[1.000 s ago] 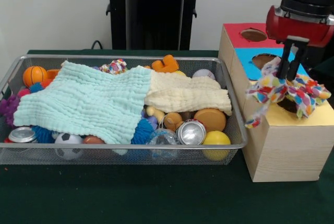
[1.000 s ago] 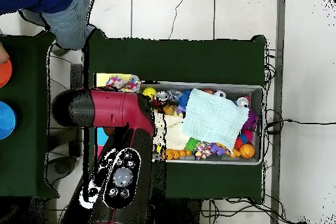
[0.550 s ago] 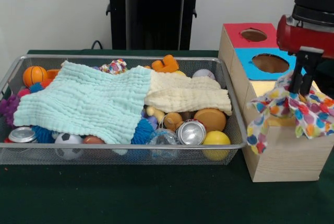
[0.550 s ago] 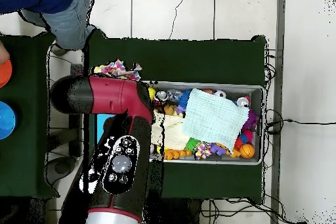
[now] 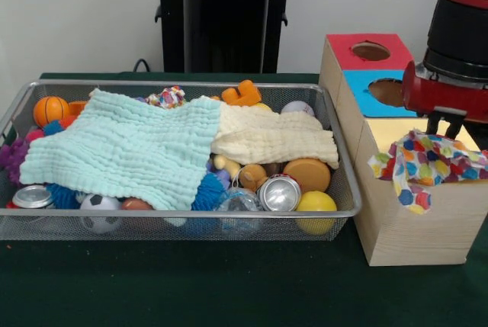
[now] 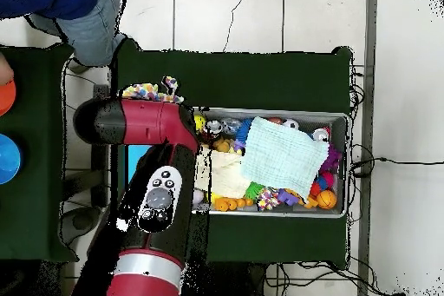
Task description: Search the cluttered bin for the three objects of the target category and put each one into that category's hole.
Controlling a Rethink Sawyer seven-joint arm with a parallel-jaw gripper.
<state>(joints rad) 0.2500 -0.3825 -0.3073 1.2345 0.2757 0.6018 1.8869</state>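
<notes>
Step in hand: delivering the multicoloured spotted cloth to the yellow-topped section of the wooden sorting box, at the right of the front view.
Doing it well: lowering straight over the yellow hole so the bulk of the fabric bunches into it; judging that loose corners spreading across the top, and the one drooping over the box's front-left edge, risk snagging the rim, so gathering them over the opening before letting go.
Pincer: gripper hanging at the right edge of the front view, just above and behind the cloth; fingertips dipping out of sight behind the fabric, still shut, though whether clamping it cannot be told.
Cloth relative to pincer: lying directly beneath and slightly toward the lower left of the gripper, draped over the yellow top and covering the hole there; contact between the two not resolvable.
Overhead check: red arm reaching toward the upper left, cloth peeking out just above it.
Other holes: red hole and blue hole sitting uncovered further up the box.
Remaining search: wire bin at centre left holding balls, cans and toys under a mint cloth and a cream cloth.
</notes>
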